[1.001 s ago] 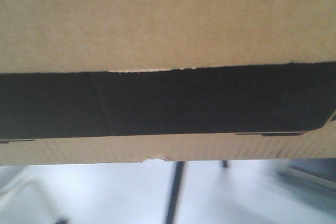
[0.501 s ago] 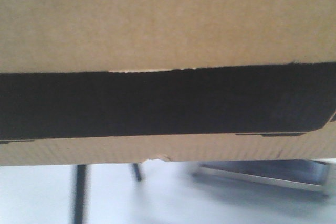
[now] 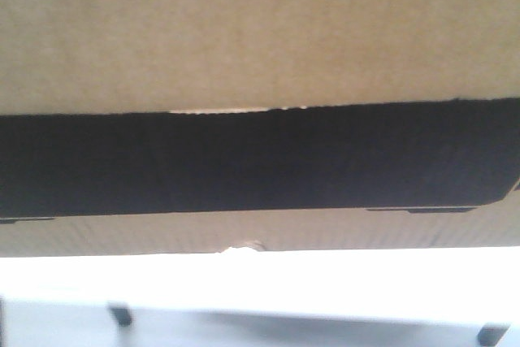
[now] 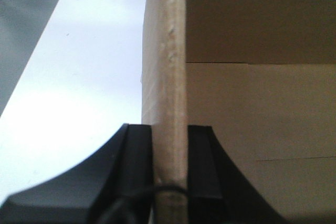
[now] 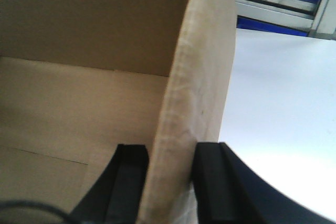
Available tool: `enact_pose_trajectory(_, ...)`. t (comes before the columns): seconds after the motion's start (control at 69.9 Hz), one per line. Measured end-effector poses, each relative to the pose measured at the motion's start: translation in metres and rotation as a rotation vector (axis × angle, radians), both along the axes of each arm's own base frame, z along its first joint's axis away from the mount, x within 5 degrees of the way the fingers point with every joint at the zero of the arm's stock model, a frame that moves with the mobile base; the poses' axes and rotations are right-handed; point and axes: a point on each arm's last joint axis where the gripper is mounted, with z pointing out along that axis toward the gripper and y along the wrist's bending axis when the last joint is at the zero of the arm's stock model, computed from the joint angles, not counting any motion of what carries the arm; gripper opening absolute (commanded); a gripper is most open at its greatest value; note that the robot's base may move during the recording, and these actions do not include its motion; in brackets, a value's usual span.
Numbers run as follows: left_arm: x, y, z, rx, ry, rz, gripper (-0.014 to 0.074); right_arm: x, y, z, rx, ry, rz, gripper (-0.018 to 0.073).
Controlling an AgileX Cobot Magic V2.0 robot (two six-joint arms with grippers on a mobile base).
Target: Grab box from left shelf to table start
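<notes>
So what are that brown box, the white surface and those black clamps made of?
The box looks like matte brown corrugated cardboard: fine ribbing on its face, a rough fibrous wall edge. The table seems smooth white laminate or painted board, slightly shiny; I cannot tell which. The left gripper and right gripper look like matte black plastic or rubber.

Looks frontally, hard against the brown corrugated cardboard box (image 3: 260, 30); from each wrist, looks along opposite walls, sharing its inside.
</notes>
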Motion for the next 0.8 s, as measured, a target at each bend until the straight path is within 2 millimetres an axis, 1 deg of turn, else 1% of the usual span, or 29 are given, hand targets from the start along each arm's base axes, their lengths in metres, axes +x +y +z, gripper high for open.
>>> enact_pose_trajectory(0.801, 0.0, 0.0, 0.0, 0.0, 0.0, 0.0, -0.0102, 0.0, 0.0, 0.0, 0.0, 0.0, 0.0, 0.0057)
